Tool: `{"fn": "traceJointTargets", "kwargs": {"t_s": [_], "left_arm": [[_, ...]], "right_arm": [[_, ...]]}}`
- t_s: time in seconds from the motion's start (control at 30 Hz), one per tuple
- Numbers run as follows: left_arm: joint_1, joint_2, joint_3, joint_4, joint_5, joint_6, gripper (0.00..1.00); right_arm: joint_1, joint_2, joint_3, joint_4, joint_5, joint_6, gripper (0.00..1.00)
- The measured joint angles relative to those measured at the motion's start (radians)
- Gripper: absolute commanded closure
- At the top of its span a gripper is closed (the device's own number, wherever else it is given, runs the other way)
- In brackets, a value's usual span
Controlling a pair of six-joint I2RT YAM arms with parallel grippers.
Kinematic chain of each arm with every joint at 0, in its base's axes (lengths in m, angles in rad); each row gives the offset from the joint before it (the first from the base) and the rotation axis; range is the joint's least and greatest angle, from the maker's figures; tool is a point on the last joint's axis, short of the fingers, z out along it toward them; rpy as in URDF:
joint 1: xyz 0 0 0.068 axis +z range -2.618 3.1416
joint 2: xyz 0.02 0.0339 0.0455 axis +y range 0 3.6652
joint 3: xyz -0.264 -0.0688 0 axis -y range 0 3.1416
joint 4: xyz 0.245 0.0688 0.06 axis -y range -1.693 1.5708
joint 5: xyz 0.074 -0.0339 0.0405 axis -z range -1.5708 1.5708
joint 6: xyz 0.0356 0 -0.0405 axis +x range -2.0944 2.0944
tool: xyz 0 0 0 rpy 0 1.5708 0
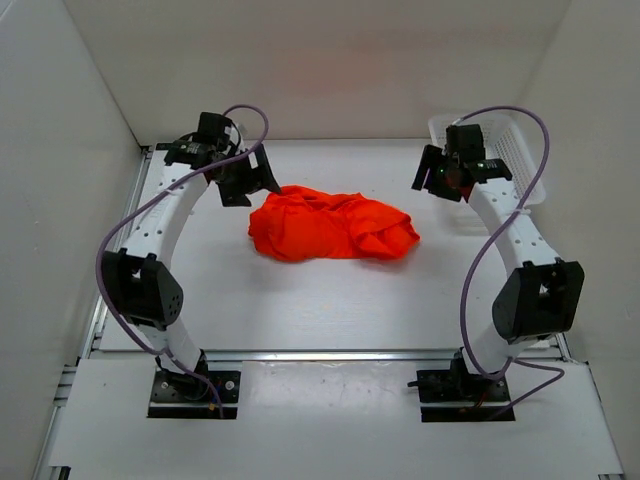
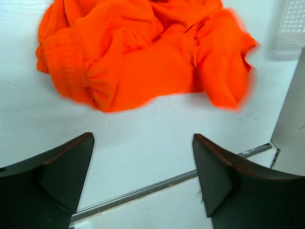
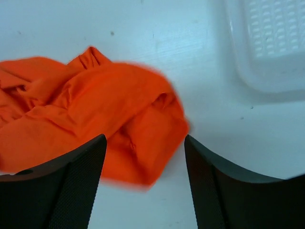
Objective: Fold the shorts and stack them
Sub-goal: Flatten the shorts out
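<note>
The orange shorts (image 1: 330,226) lie in a crumpled heap in the middle of the table (image 1: 300,300), and nothing grips them! The left gripper (image 2: 143,143) hangs just beside their left end, jaws spread wide, empty. The right gripper (image 3: 145,143) hovers near the right end, jaws apart too, with the white mesh basket (image 3: 276,47) alongside.

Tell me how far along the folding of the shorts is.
Done: nothing visible; the shorts lie in a crumpled heap on the table. In hand: nothing; the left claw and right claw are both open and empty, one near each end of the heap. To do: flattening, folding and stacking them.
</note>
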Motion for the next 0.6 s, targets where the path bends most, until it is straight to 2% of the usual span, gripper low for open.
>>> {"fn": "traceJointTargets", "kwargs": {"t_s": [0.07,0.1,0.13,0.2,0.23,0.3,0.33,0.37,0.4,0.43,0.47,0.53,0.6], "left_arm": [[-0.023,0.021,-0.005,-0.011,-0.011,0.005,0.02],[-0.029,0.023,-0.015,-0.017,-0.022,0.005,0.06],[-0.030,0.020,-0.028,-0.021,-0.037,0.007,0.21],[-0.025,0.006,-0.065,-0.018,-0.071,0.002,0.90],[-0.021,-0.006,-0.094,-0.012,-0.089,0.004,0.90],[-0.017,-0.037,-0.172,-0.008,-0.119,0.005,0.90],[-0.013,-0.053,-0.219,0.007,-0.130,-0.002,0.89],[-0.010,-0.074,-0.272,0.024,-0.135,-0.007,0.78],[-0.009,-0.091,-0.328,0.037,-0.138,-0.014,0.60],[-0.008,-0.102,-0.376,0.047,-0.140,-0.019,0.18],[-0.008,-0.107,-0.416,0.060,-0.139,-0.018,0.04],[-0.008,-0.100,-0.484,0.090,-0.136,-0.039,0.00],[-0.008,-0.067,-0.509,0.115,-0.128,-0.049,0.00]], "right_arm": [[0.008,-0.002,-0.057,-0.006,-0.001,0.011,0.28],[0.016,-0.020,-0.087,-0.011,-0.002,0.014,0.39],[0.023,-0.048,-0.117,-0.014,-0.002,0.019,0.48],[0.036,-0.116,-0.167,-0.014,-0.014,0.024,0.70],[0.038,-0.156,-0.192,-0.013,-0.023,0.029,0.87],[0.037,-0.243,-0.251,0.001,-0.036,0.047,0.96],[0.037,-0.283,-0.282,0.003,-0.048,0.050,0.97],[0.036,-0.314,-0.311,0.005,-0.058,0.055,0.97],[0.035,-0.343,-0.348,0.014,-0.069,0.064,0.94],[0.035,-0.365,-0.384,0.013,-0.082,0.074,0.70],[0.035,-0.378,-0.419,0.015,-0.095,0.090,0.55],[0.035,-0.383,-0.493,0.022,-0.130,0.108,0.22],[0.035,-0.363,-0.545,0.024,-0.166,0.135,0.12]]}}
